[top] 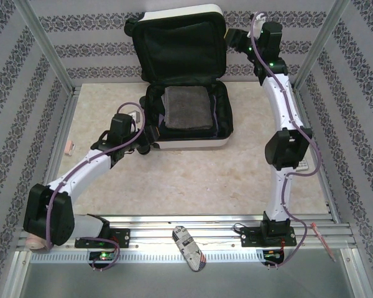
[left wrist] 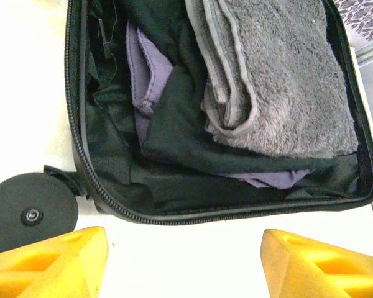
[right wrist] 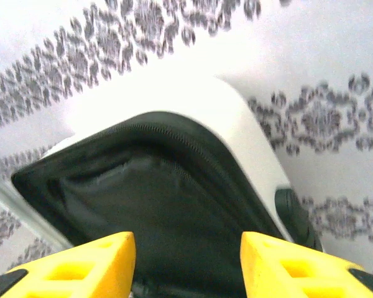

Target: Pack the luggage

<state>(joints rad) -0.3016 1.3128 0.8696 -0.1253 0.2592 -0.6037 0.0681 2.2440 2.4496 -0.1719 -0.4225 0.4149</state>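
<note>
From above, the luggage (top: 193, 144) lies open at the far middle of the table (top: 174, 186), its lid (top: 183, 49) upright and a folded grey towel (top: 186, 108) in its lower half. The left hand (top: 148, 141) is at its near-left corner and the right hand (top: 231, 38) at the lid's right edge.

Left wrist: the fingers are spread over the luggage's near rim. The towel lies on a dark garment (left wrist: 180, 124) and a purple garment (left wrist: 143, 68).

Right wrist: the fingers are spread before the lid's black lining.
</note>
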